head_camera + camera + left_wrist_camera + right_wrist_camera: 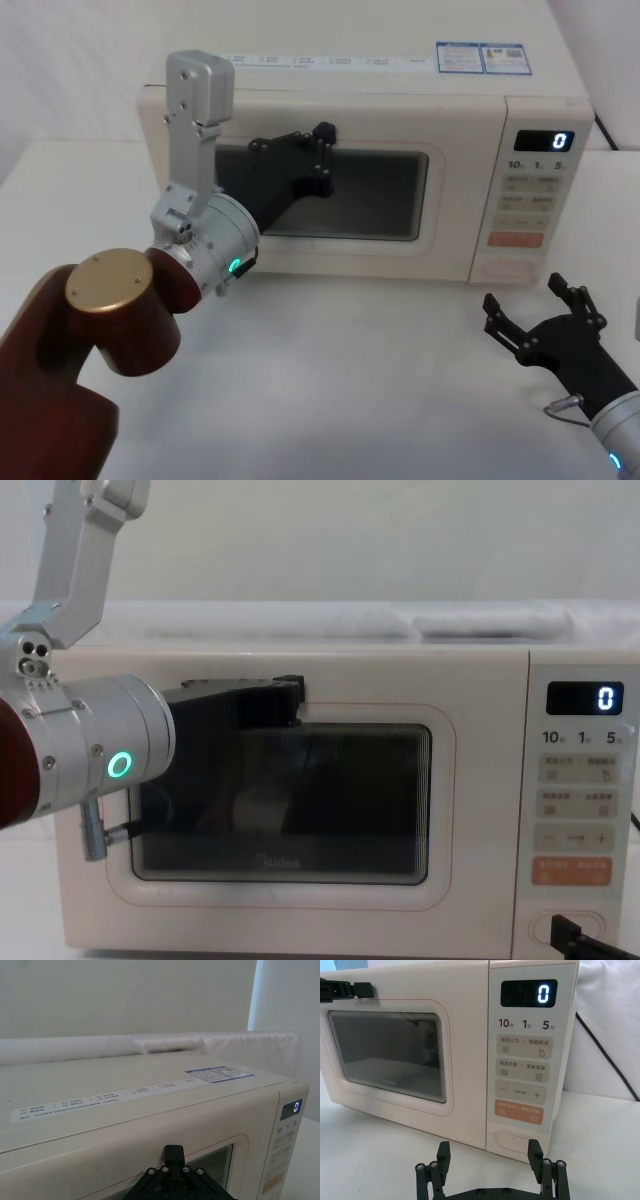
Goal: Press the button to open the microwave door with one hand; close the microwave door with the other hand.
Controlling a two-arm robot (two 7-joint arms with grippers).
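Two grippers at work, one microwave on the white table (330, 350). Microwave sits toward the table's far edge, front facing the robot.

Head view: the microwave door (455, 215) lies flush with the cream body, shut. Left gripper (318, 160) is raised against the door's upper part, black fingers over the dark window near its top edge. Those fingers are closed. Right gripper (540, 305) is low over the table's near right part, in front of the control panel (530, 195), fingers spread wide, holding nothing.

Chest view adds the front-on look: left gripper (285, 702) reaches to the door's top left area, fingertip at the window's upper rim; the grey logo below the window is readable here. One right fingertip (567, 932) shows just in front of the button (580, 923), at its lower part; touching or not, cannot tell.

Right wrist view gives the panel clearly: display (528, 993) reads 0, orange key (519, 1111) above the button (512, 1140), which sits at the panel's bottom. Right gripper (490, 1157) is below the button, just apart from it.

Left wrist view shows the microwave's top, with label strip (105, 1101), and the left gripper's (173, 1152) tip against the door.
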